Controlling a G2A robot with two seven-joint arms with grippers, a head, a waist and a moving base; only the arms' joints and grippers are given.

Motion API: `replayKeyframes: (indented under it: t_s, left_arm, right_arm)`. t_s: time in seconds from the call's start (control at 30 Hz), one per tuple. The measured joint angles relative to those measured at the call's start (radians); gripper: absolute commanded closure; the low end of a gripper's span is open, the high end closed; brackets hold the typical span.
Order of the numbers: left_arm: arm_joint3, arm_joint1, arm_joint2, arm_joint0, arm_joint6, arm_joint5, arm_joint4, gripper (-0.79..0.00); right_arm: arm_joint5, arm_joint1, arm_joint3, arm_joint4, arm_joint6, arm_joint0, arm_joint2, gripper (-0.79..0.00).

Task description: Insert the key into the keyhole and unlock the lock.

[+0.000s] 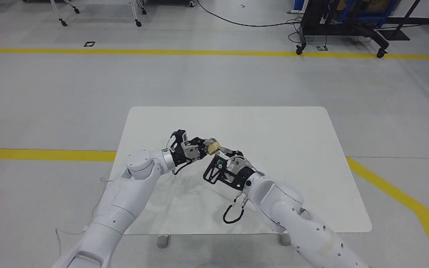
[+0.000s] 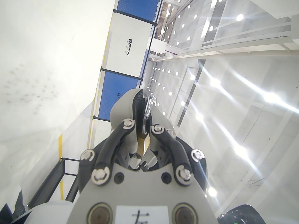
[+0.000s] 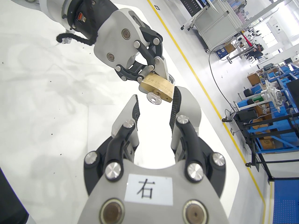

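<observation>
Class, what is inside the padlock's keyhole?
A silver key sits in the brass padlock. Only its round head shows; the blade is hidden inside the lock body.

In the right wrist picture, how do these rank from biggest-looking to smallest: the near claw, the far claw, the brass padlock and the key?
1. right gripper, though it is nearest the camera
2. left gripper
3. padlock
4. key, only its round head showing

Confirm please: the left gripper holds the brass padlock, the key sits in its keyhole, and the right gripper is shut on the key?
Wrong on the right gripper: the right wrist view shows it open, fingers apart beside the key. The left gripper holds the brass padlock, key inserted.
</observation>
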Motion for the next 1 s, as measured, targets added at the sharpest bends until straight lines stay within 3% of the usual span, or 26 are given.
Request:
replayKeyframes:
  t_s: [0.3, 0.47, 0.6, 0.67, 1.0]
  left_arm:
    - [0.001, -0.002, 0.004, -0.002, 0.000, 0.006, 0.010, 0.000]
    - [0.003, -0.003, 0.007, -0.005, -0.006, 0.008, 0.019, 0.000]
    - [0.005, -0.004, 0.008, -0.006, -0.011, 0.011, 0.022, 0.000]
    - [0.005, -0.004, 0.009, -0.007, -0.012, 0.011, 0.023, 0.000]
    - [0.008, -0.005, 0.012, -0.010, -0.027, 0.007, 0.031, 0.000]
  right_arm:
    - [-0.008, -0.003, -0.011, -0.042, 0.002, -0.023, 0.002, -0.246]
    - [0.002, -0.011, 0.004, -0.038, 0.011, -0.009, -0.002, -0.099]
    - [0.013, -0.017, 0.013, -0.039, 0.019, -0.001, -0.004, -0.058]
    - [0.021, -0.020, 0.018, -0.042, 0.024, 0.002, -0.006, 0.000]
    - [0.035, -0.035, 0.035, 0.066, 0.015, 0.003, 0.018, 0.000]
